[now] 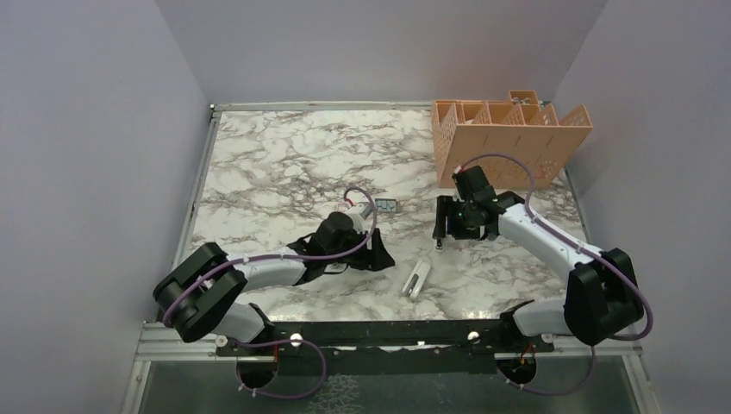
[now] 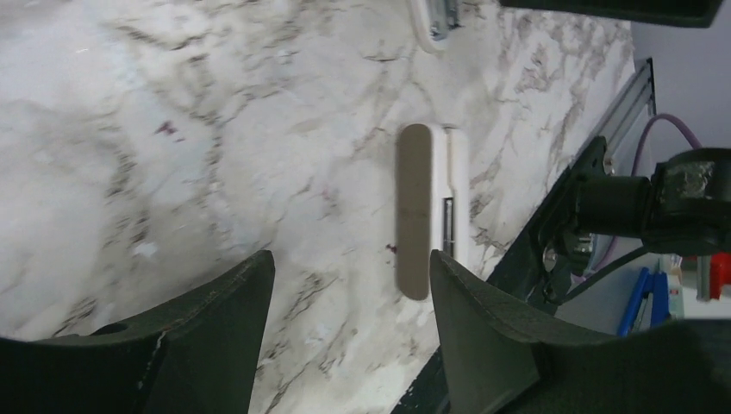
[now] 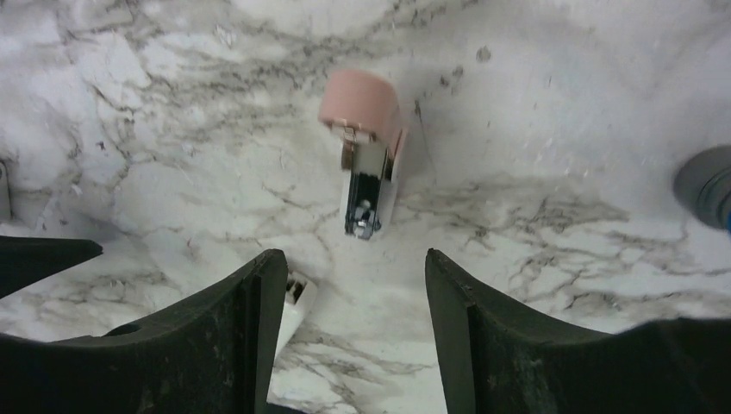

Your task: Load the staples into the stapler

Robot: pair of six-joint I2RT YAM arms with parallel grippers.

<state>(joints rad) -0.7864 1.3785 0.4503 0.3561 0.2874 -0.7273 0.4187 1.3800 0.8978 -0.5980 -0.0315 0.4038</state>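
Both grippers spread above the marble – the stapler lies under the right one

We see the small pink-and-white stapler (image 1: 416, 279) lying on the white marble-patterned table (image 1: 284, 164) under the right gripper in the overhead view. The right wrist view shows its metal channel exposed below the pink cap. The left gripper (image 2: 349, 259) sits at the stapler's 9 o'clock, fingers spread with a long white-and-grey piece between them. The right gripper (image 3: 349, 254) hangs over the stapler, fingers likewise apart and holding nothing – a small white piece (image 3: 296, 304) lies just beside one finger. The staples (image 1: 386, 205), in a small flat grey tray, rest on the table at the stapler's 10 o'clock, apart from both grippers; the strips are too small for us to make out. An orange perforated plastic organiser (image 1: 509, 142) stands at the table's 2 o'clock corner.
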